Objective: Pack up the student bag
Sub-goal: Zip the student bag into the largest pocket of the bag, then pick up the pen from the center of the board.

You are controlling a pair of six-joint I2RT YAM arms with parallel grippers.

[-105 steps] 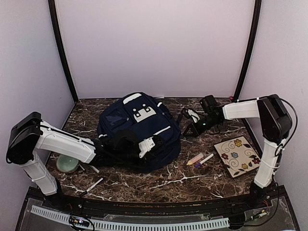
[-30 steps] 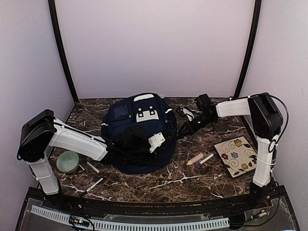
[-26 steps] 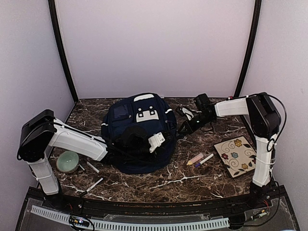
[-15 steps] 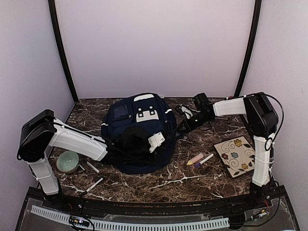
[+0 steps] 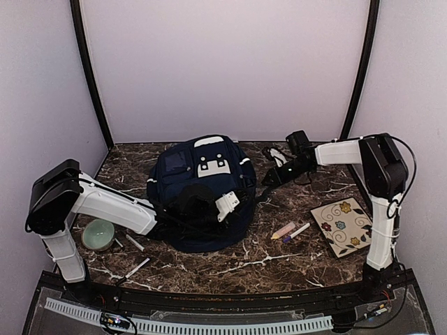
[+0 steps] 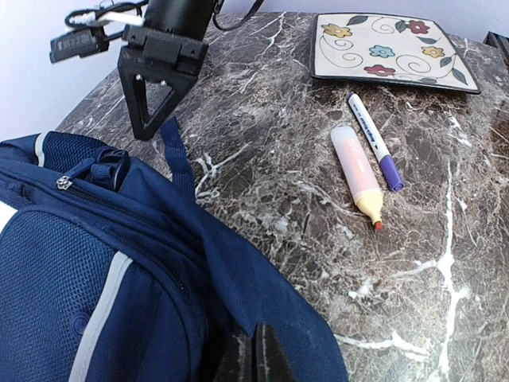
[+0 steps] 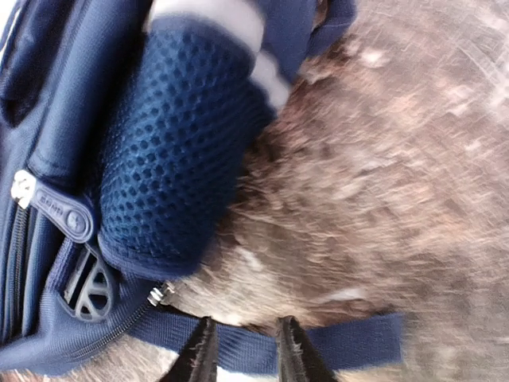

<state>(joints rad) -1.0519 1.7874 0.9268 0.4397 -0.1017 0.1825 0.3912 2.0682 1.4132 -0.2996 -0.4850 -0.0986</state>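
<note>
The student bag [image 5: 201,187], a navy backpack with white trim, lies in the middle of the marble table. My left gripper [image 5: 230,206] reaches in from the left. In the left wrist view its fingers [image 6: 258,356] are shut on a fold of the bag's fabric [image 6: 238,294] at the near right side. My right gripper [image 5: 269,177] hangs low at the bag's right edge. In the right wrist view its two fingertips [image 7: 245,352] stand apart, and a blue strap [image 7: 342,344] lies across just beyond them. The mesh side pocket [image 7: 171,143] lies just ahead.
A flowered plate [image 5: 344,225] sits at the right. A pink-yellow highlighter [image 5: 283,229] and a purple-capped pen [image 5: 299,231] lie beside it. A green bowl [image 5: 98,234] and two white pens [image 5: 137,267] lie at the front left. Cables [image 5: 276,155] trail behind the right gripper.
The right gripper's jaws have parted from shut, and its wrist has drifted slightly back and right. The bag and left arm have stayed put over the last second.
</note>
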